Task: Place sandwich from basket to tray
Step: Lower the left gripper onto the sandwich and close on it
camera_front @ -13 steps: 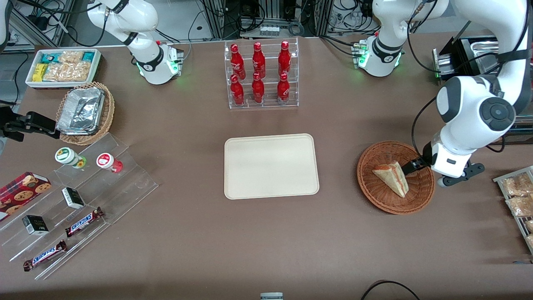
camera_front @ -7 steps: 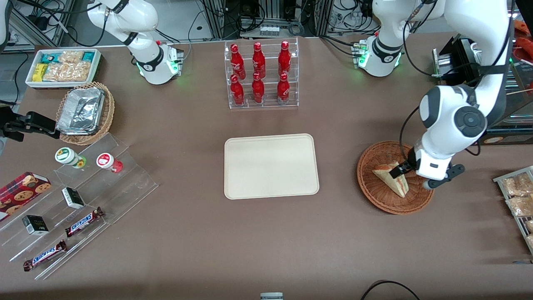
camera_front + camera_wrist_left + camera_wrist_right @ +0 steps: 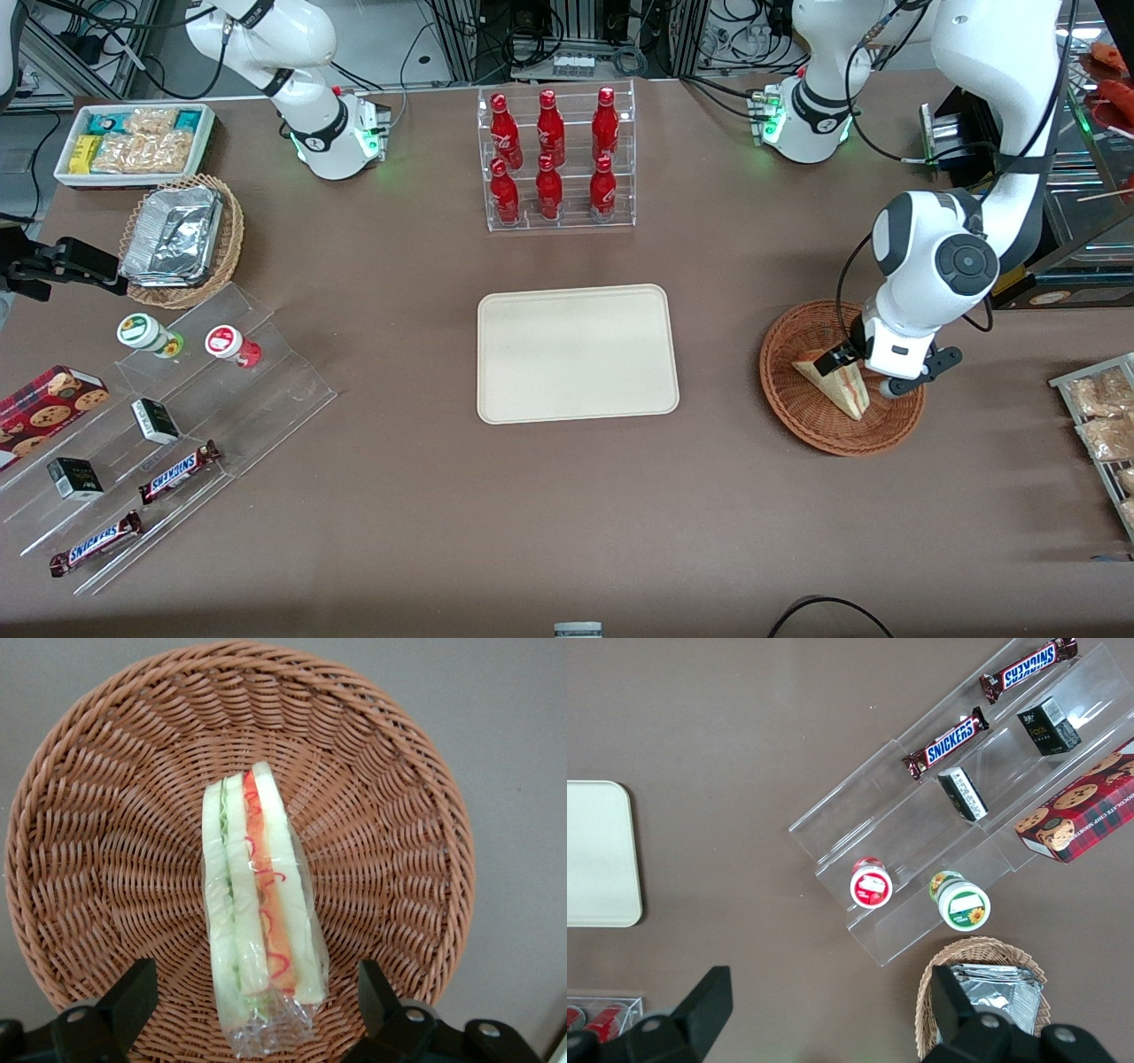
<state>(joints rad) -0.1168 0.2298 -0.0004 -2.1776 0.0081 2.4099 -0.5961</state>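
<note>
Positioning for the pick appears to be the step in hand: the gripper [image 3: 257,1014] hangs over the basket [image 3: 797,416], its fingers [image 3: 133,997] spread wide on either side of the sandwich [image 3: 257,904] without touching it. The sandwich, wrapped in clear film, lies in the basket with its cut edge up, showing red-orange and green filling, well apart from the tray [image 3: 576,353] at the middle of the table. The next move probably calls for a descent until the fingers flank the bread, then a gentle squeeze, since the wedge looks soft and the film slippery. Readable writing is scarce: two chocolate bars [image 3: 948,742] on the clear stepped stand [image 3: 177,425] read SNICKERS.
</note>
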